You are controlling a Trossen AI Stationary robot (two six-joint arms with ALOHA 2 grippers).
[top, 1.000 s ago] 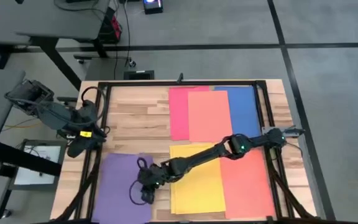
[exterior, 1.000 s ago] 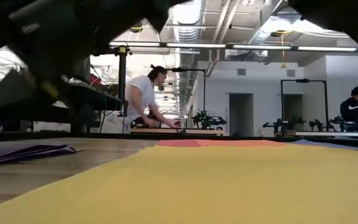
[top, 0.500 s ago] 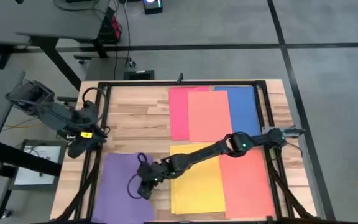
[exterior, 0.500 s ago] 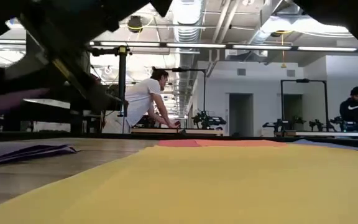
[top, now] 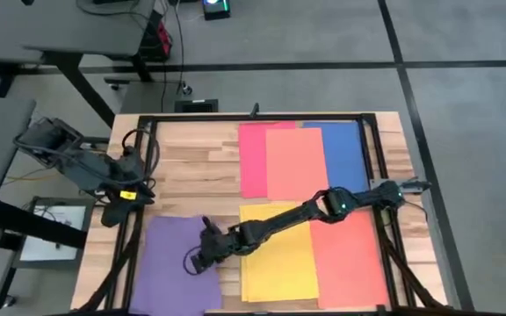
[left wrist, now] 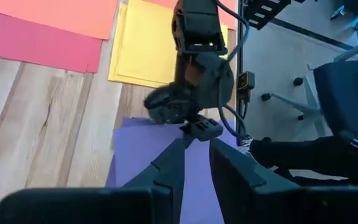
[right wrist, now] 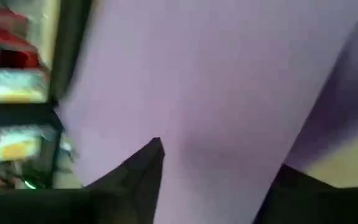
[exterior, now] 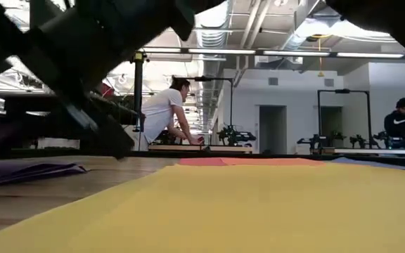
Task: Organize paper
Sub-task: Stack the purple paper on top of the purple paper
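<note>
The right gripper (top: 198, 258) is found low over the right-hand margin of the purple rectangular paper sheet (top: 169, 268), which lies flat at the near left corner of the light wooden table (top: 191, 162), its long axis running from the near edge toward the far edge. In the right wrist view the two dark fingers (right wrist: 143, 167) stand apart with purple paper filling the space between them; the gripper is therefore recorded as released, with nothing clamped. Whether the fingertips touch the sheet cannot be told.

The sheet extends leftward from the gripper, away from the yellow paper stack (top: 279, 254) just beside it on the right. The right arm is judged much the nearer; the left gripper (top: 121, 195) waits over the table's left margin, its fingers (left wrist: 166, 171) seen spread and empty.

Any transfer toward the other coloured sheets, namely the orange-red sheet (top: 350, 254), pink-red sheet (top: 251, 158), orange sheet (top: 295, 162) and blue sheet (top: 345, 154), would run rightward.
</note>
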